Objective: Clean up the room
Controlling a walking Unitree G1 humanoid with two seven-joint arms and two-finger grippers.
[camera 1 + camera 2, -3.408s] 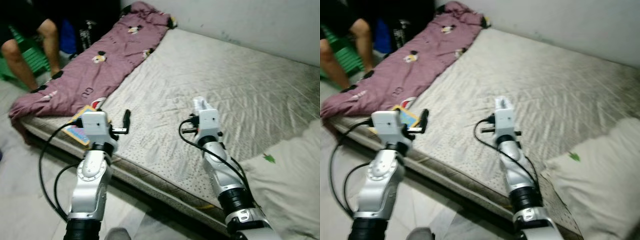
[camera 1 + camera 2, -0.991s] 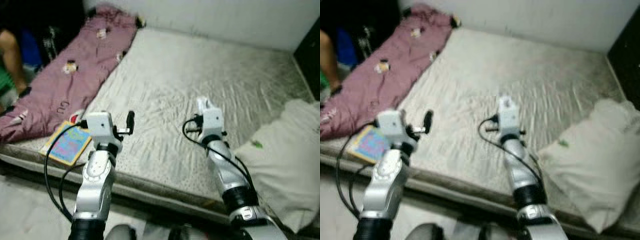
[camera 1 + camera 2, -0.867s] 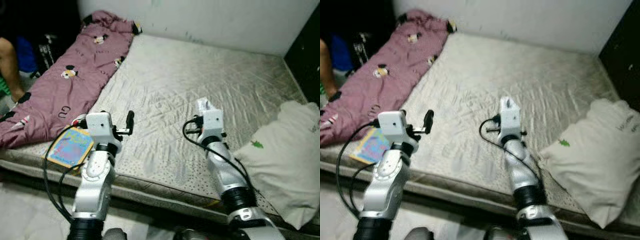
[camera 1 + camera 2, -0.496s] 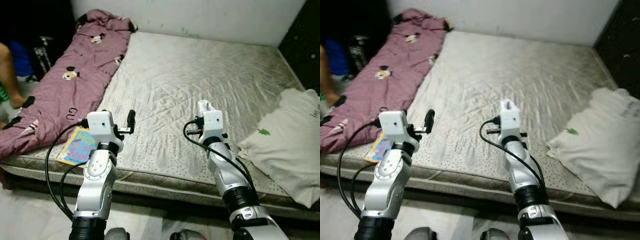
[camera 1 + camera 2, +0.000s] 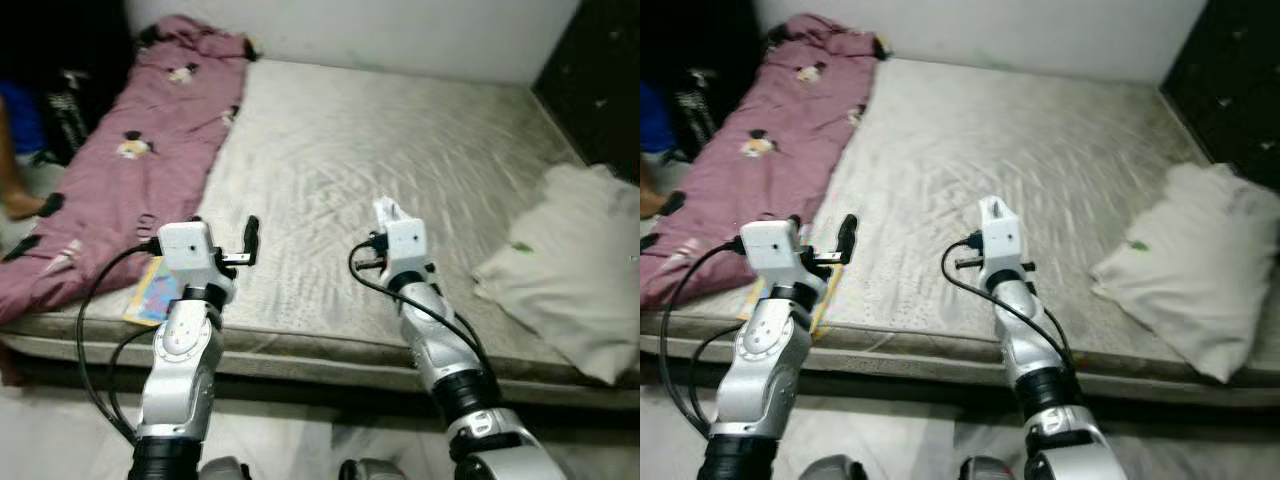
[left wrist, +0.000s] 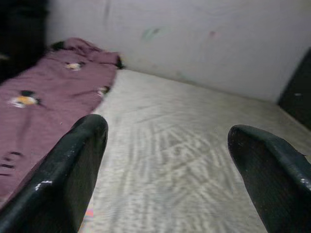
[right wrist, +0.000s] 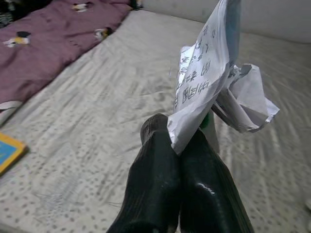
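My right gripper [image 7: 176, 138] is shut on a crumpled white paper [image 7: 206, 80] with printed text; the sheet sticks up past the fingertips. That arm [image 5: 402, 248] is held over the near edge of a bare grey mattress [image 5: 400, 140]. My left gripper [image 6: 165, 130] is open wide with nothing between its fingers [image 5: 250, 237], and it hovers above the mattress's near left part. A colourful book [image 5: 152, 291] lies on the mattress edge just left of the left arm. A purple cartoon-print blanket [image 5: 130, 150] stretches along the left side of the bed.
A white pillow [image 5: 570, 270] lies on the right end of the mattress. Dark furniture [image 5: 600, 70] stands at the far right. A person's leg [image 5: 18, 195] and dark bags are at the far left. Pale floor [image 5: 300, 440] runs below the bed.
The whole view has swung to the right as the camera moved, so more of the bed's right side shows. Both arms have swung round with it, the right still holding the paper.
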